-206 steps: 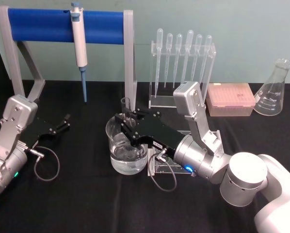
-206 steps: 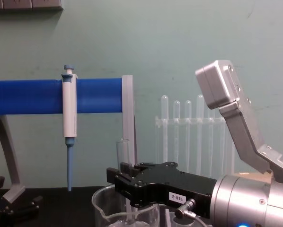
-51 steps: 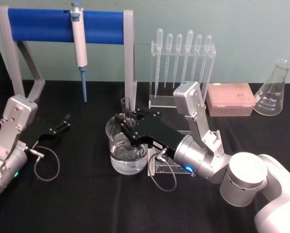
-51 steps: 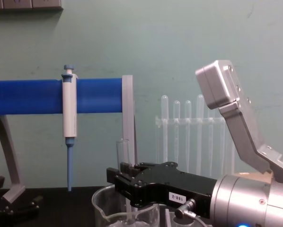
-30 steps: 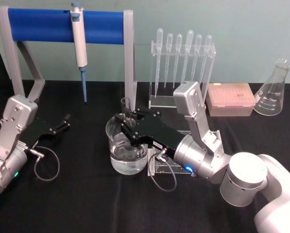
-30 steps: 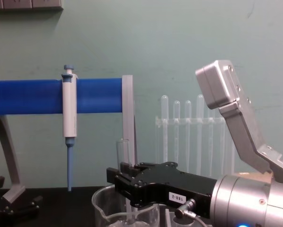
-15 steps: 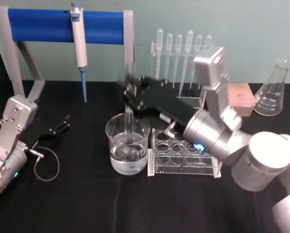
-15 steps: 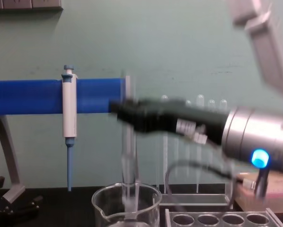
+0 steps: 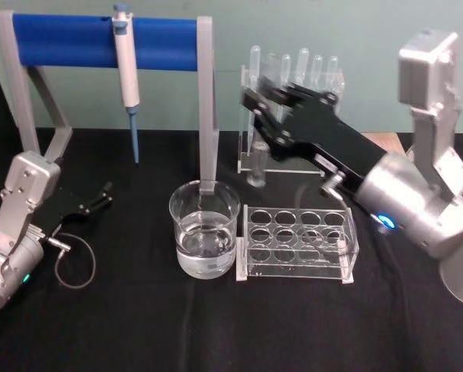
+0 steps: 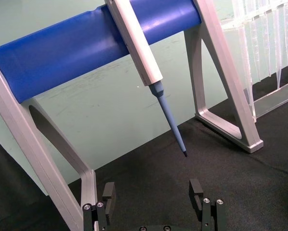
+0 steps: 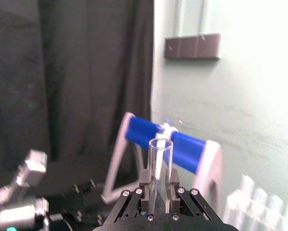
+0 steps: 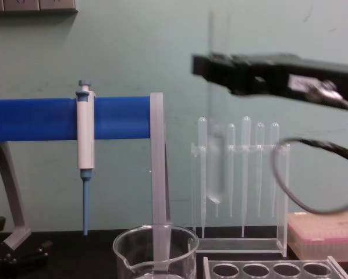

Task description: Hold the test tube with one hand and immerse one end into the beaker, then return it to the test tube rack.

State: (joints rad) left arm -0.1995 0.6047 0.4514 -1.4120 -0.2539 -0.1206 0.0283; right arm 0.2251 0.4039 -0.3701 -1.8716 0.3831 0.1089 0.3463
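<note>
I have the right gripper (image 9: pixel 256 116) lifted high above the table, its two black fingers clamped on the test tube (image 9: pixel 256 167), which hangs upright and clear of the beaker (image 9: pixel 204 229), over toward the clear tube rack (image 9: pixel 297 242). In the chest view the tube (image 12: pixel 216 139) is blurred in front of the pipette stand (image 12: pixel 239 192), its round end well above the beaker's rim (image 12: pixel 155 238). From the right wrist camera I see the tube's open mouth (image 11: pixel 160 144) poking up between the closed fingers (image 11: pixel 144 183). The beaker holds water and sits just beside the rack. My left gripper (image 9: pixel 92 203) rests on the black table (image 9: pixel 138 325) at the left, jaws apart, below the blue bar with the micropipette (image 9: pixel 126 70)
</note>
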